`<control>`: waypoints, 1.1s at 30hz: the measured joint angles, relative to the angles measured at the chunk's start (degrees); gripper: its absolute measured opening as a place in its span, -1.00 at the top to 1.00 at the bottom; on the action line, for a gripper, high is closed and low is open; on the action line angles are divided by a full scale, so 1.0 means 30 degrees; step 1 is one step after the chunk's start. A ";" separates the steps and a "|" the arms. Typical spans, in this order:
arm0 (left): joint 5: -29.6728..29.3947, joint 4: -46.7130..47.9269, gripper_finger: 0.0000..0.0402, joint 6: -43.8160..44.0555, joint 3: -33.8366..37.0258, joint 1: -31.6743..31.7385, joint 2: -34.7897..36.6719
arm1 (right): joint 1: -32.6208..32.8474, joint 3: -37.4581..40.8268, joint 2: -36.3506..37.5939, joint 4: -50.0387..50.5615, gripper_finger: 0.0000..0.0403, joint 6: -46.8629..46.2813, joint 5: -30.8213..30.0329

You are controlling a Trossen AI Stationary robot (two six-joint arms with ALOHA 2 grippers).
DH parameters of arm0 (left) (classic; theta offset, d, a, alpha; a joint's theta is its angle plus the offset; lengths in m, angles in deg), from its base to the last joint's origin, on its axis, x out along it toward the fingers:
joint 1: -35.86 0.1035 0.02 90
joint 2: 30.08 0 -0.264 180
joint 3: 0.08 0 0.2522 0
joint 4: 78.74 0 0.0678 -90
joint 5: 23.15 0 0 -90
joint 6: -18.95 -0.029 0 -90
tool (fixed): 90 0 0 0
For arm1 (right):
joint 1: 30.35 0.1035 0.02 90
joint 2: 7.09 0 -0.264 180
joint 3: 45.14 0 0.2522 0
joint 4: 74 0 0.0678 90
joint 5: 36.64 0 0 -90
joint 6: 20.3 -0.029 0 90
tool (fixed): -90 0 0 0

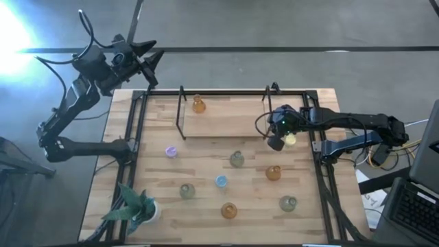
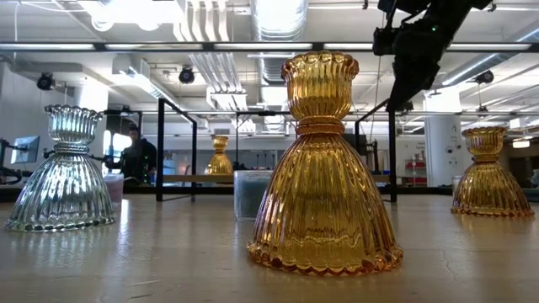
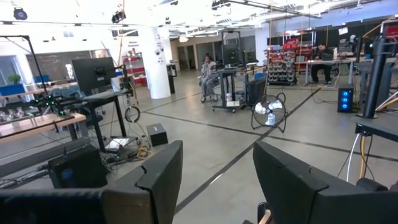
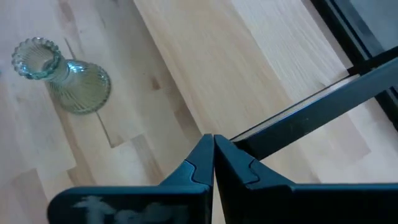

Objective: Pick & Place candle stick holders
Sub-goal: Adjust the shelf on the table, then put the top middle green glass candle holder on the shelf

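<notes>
Overhead, right gripper [image 1: 276, 142] – pinched closed, left gripper [image 1: 147, 58] parted

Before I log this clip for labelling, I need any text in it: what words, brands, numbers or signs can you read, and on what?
None can be read.
The candle stick holders carry only ribbed glass, no lettering.
The wooden table and the black frame show no markings.
The right gripper, shut and empty, shows only a pale smudge, too blurred to read.
Shelves and monitor in the room behind: too small to read.
</notes>
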 joint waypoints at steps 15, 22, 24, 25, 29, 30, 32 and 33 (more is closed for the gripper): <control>0.0212 0.2321 -0.01 -0.0007 -0.1510 -0.0614 0.0969 | 0.0109 -0.7028 0.0286 0.2259 0.96 0.0287 0.0851; -0.0962 0.5992 0.01 0.0612 -0.2565 -0.4575 0.0712 | 0.0339 -1.0623 0.0268 0.5325 0.96 0.0290 -0.0663; -0.2708 0.6395 0.04 0.0721 -0.2504 -0.6398 0.0533 | 0.0511 -1.1243 0.0255 0.6092 0.96 0.0124 -0.1126; -0.3734 0.6622 0.05 0.0722 -0.2475 -0.7350 0.0393 | 0.0587 -1.1456 0.0255 0.6383 0.96 -0.0121 -0.1286; -0.7165 0.6676 0.12 0.0723 -0.2390 -1.1299 -0.0257 | 0.0737 -1.1846 0.0258 0.7183 0.96 -0.1009 -0.1551; -0.7977 0.6659 0.13 0.0707 -0.2390 -1.2183 -0.0403 | 0.0736 -1.1846 0.0262 0.7189 0.96 -0.1130 -0.1551; -0.9376 0.6653 0.14 0.0682 -0.2382 -1.3696 -0.0696 | 0.0782 -1.1809 0.0262 0.7184 0.96 -0.1146 -0.1529; -0.9809 0.6651 0.14 0.0705 -0.2373 -1.4357 -0.0830 | 0.0845 -1.1781 0.0255 0.7191 0.96 -0.1146 -0.1501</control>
